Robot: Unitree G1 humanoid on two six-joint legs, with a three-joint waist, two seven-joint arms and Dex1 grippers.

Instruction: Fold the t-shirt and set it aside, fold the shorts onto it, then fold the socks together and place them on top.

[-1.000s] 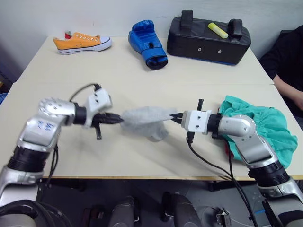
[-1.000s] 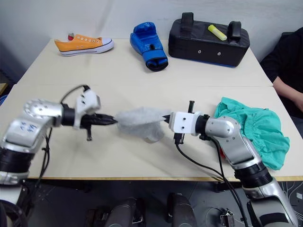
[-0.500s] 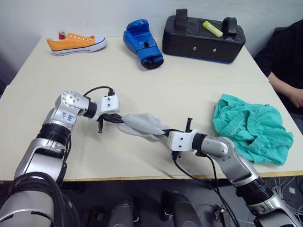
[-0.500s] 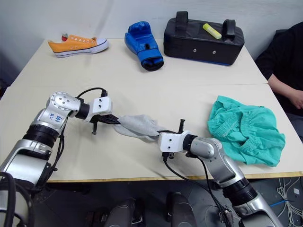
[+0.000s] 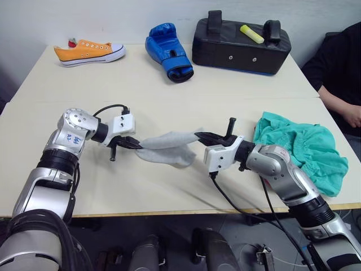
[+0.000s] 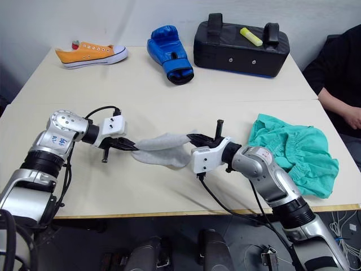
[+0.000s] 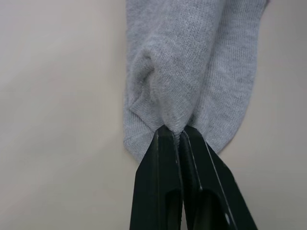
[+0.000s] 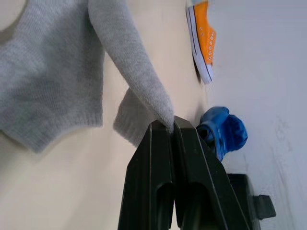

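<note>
Socks [image 5: 166, 148], light grey and fuzzy, strung between the two claws just above the near middle of the counter [image 5: 169, 90]. Left claw [image 5: 135, 145] pinched shut on one end, right claw [image 5: 201, 136] pinched shut on the other, with the second sock hanging loose below.

Counter pale beige, a seam running across it, white wall behind. Person in a dark sleeve [image 5: 338, 73] seated at the far right edge, hand [image 5: 352, 116] resting by the counter.

Count: two sock layers in the grip, one pair of teal shorts [image 5: 302, 149] bunched up on the right, just behind the right arm. Further back, well apart from the socks: one orange sneaker [image 5: 89, 52], one blue boxing glove [image 5: 168, 51], one black pad [image 5: 241, 42] with a yellow marker-like thing [image 5: 251, 34] on top.

Left wrist view: both fingers [image 7: 160, 187] closed tight on a gathered fold, two overlapping sock pieces fanning away, something the head views also show. Right wrist view: fingers [image 8: 153, 177] clamped on a narrow sock end, with the sneaker and glove beyond. Shorts and person seen from the head views, not from the wrists.
</note>
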